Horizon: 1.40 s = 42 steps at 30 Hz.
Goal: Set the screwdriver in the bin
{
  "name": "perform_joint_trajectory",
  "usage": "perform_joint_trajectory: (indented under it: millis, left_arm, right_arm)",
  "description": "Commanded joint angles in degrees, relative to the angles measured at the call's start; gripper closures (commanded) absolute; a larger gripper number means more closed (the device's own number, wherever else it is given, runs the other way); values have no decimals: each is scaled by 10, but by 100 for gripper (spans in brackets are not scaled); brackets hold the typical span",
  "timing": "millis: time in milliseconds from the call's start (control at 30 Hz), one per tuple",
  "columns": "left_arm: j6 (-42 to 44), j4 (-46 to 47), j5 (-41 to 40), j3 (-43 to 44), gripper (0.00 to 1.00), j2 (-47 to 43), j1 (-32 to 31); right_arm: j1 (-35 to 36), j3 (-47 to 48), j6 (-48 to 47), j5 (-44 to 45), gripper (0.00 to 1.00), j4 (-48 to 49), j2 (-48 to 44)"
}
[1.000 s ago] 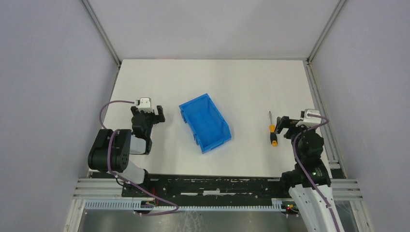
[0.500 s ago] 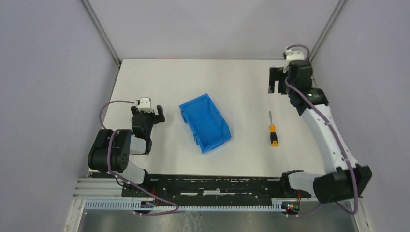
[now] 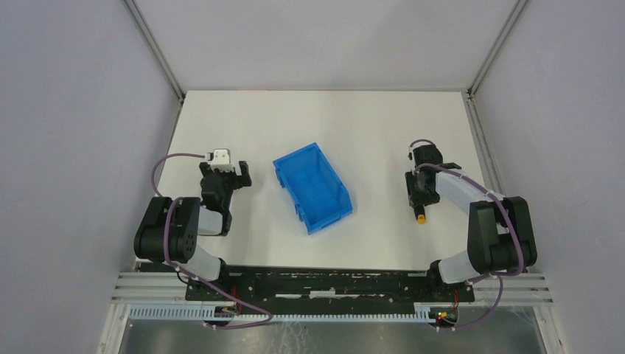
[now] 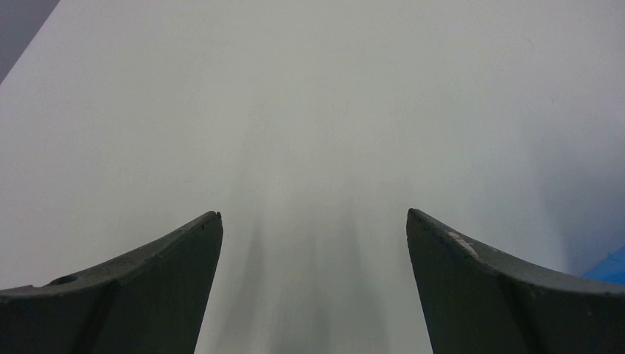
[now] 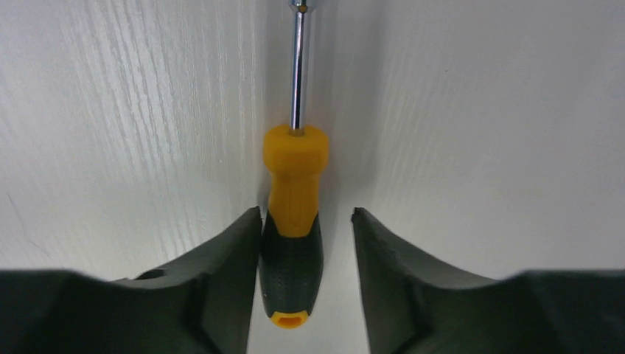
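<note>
Lying on the surface well apart from the bin, the screwdriver is straddled at its handle by the part-open right claw, touched on one side only, so it may be pushed askew and dropped when lifted.

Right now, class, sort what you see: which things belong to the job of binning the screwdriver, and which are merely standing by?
In the job:
screwdriver, lying on the table
blue bin
right gripper, jaws either side of the handle

Standing by:
left gripper, open, apart from both
base rail
</note>
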Motion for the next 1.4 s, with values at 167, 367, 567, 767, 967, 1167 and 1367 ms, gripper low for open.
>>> perform_joint_trajectory:
  millis: [167,367,567,767,967,1167,1367]
  left_arm:
    - [-12,20,1,2,0,-4,2]
    - [-12,21,1,2,0,-5,3]
    - [-12,21,1,2,0,-5,3]
    - [-12,21,2,2,0,-5,2]
    - [-12,21,1,2,0,-5,2]
    - [-12,21,1,2,0,-4,2]
    - [-12,21,1,2,0,-4,2]
  right_arm:
    - [-6,237,-16,-27,100,-176,-26]
    - [-6,423,-16,-16,100,-292,-23]
    - [72,488,37,-29,100,-269,-8]
    - [303,622,80,1,100,-237,111]
    - [437,685,72,36,100,-225,206]
    - [466,458,39,48,100,-71,161]
    - [463,365,-27,80,100,34,190]
